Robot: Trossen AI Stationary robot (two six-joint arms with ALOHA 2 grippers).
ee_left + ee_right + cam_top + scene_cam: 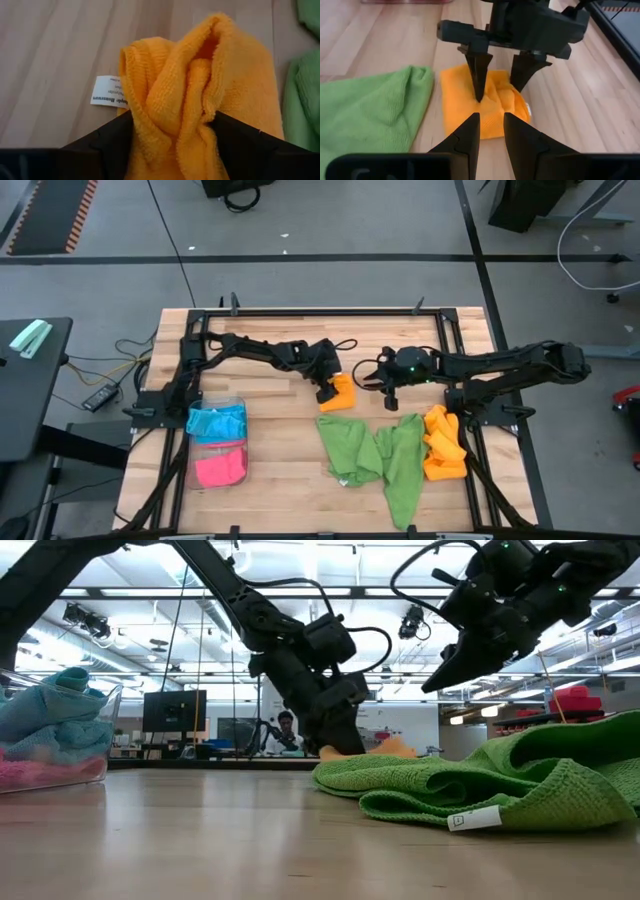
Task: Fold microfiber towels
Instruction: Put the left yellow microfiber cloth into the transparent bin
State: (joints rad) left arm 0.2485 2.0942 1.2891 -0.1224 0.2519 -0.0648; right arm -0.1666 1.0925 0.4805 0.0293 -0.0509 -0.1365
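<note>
You are partway through: the left tool (496, 89) is standing spread over a bunched orange towel (342, 392) mid-bench, not gripping it, the right tool (491, 131) is hovering near, narrowly parted and empty, while green towels (375, 455) are lying unfolded.
</note>
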